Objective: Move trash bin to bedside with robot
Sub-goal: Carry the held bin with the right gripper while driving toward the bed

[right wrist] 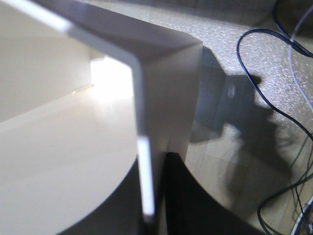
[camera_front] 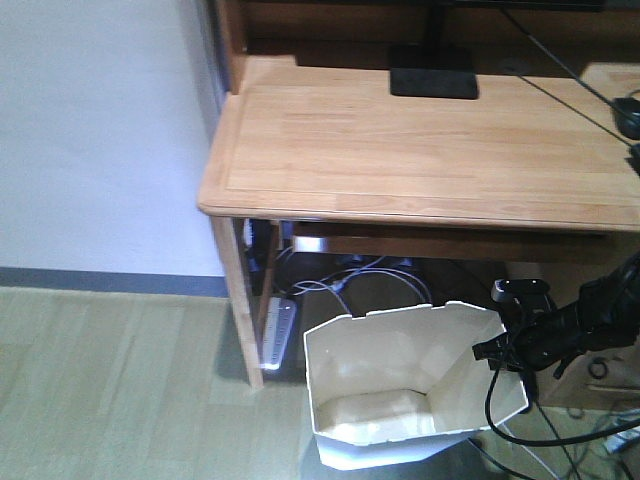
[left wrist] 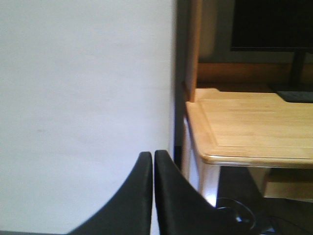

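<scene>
Exterior front-facing view places the trash bin (camera_front: 400,385) above the floor at the front edge of the desk (camera_front: 420,150); the right gripper (camera_front: 497,352) sits at its right rim. Right wrist view confirms the hold; the thin rim runs between the two fingers, which are clamped on it. The left gripper (left wrist: 152,157) is pressed together on nothing and faces the white wall (left wrist: 83,98).

The grasp step appears complete and transport not begun; no bed is in view. The next move calls for drawing the bin clear of the desk and turning the base to find the bed; loose cables (right wrist: 238,49) nearby may snag.
</scene>
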Tool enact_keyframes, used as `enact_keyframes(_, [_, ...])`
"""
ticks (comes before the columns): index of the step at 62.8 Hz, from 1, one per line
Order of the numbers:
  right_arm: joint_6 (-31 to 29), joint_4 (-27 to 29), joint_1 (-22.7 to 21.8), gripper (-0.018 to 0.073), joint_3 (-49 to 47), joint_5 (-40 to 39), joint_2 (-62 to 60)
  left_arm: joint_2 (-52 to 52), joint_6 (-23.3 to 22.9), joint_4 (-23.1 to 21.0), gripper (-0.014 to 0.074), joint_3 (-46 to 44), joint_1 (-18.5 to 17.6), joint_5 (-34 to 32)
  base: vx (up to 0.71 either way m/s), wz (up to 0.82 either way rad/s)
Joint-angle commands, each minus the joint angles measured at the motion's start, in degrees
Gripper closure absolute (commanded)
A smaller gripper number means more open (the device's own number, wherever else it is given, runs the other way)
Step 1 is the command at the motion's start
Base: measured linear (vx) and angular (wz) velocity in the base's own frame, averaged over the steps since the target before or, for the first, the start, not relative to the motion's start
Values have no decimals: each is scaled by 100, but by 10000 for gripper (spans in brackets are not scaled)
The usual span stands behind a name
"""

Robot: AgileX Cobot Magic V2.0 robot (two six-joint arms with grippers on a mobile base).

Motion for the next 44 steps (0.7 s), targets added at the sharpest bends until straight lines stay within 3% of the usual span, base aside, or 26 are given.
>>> enact_keyframes(1, [35,115,10,565,-46,1150,-413,-55,-52,-17,602,158,-16,-447,-3,39])
enact_keyframes(44, [29,115,10,565,-46,1150,-413,-55,-52,-17,602,158,-16,-447,-3,69])
